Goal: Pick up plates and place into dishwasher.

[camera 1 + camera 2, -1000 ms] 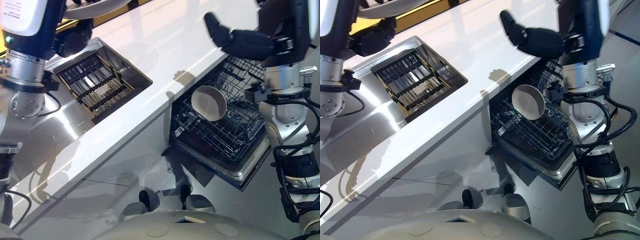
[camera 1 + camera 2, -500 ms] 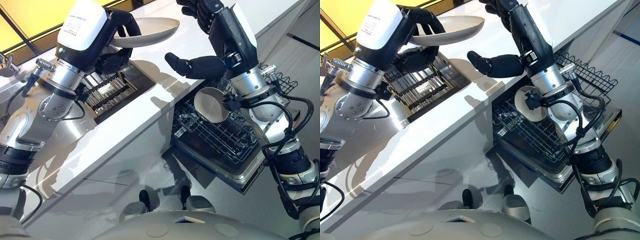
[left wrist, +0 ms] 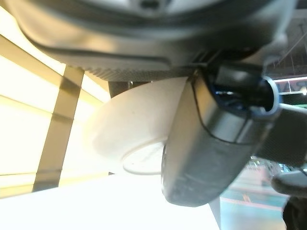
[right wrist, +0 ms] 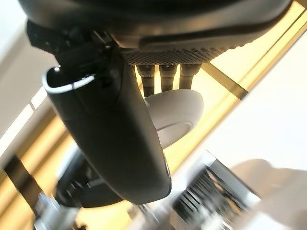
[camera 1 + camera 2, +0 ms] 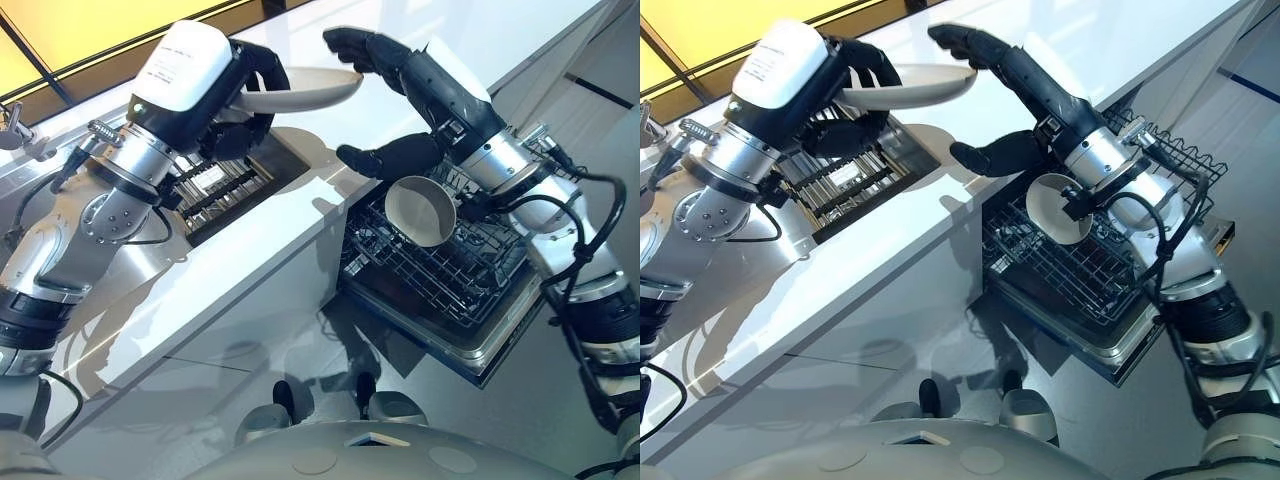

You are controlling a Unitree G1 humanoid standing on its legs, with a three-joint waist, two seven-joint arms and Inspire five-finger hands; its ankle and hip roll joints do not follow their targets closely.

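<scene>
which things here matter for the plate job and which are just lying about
Job: plate in left hand; right hand open at its far rim; dishwasher rack; white dish standing in it.
Lying about: dark rack in the sink; white counter.

"What colour is the round ceramic plate point(image 5: 315, 85)?"
"Plain cream, no pattern. So is the round bowl point(image 5: 420, 210) in the black wire dishwasher rack point(image 5: 450, 285)."
"And the hands?"
"The left hand point(image 5: 215, 90) is black under a white casing. The right hand point(image 5: 415, 75) is the same."
"The surroundings?"
"A glossy white slab countertop point(image 5: 260, 250) and glowing yellow wall panels point(image 5: 100, 20)."
</scene>
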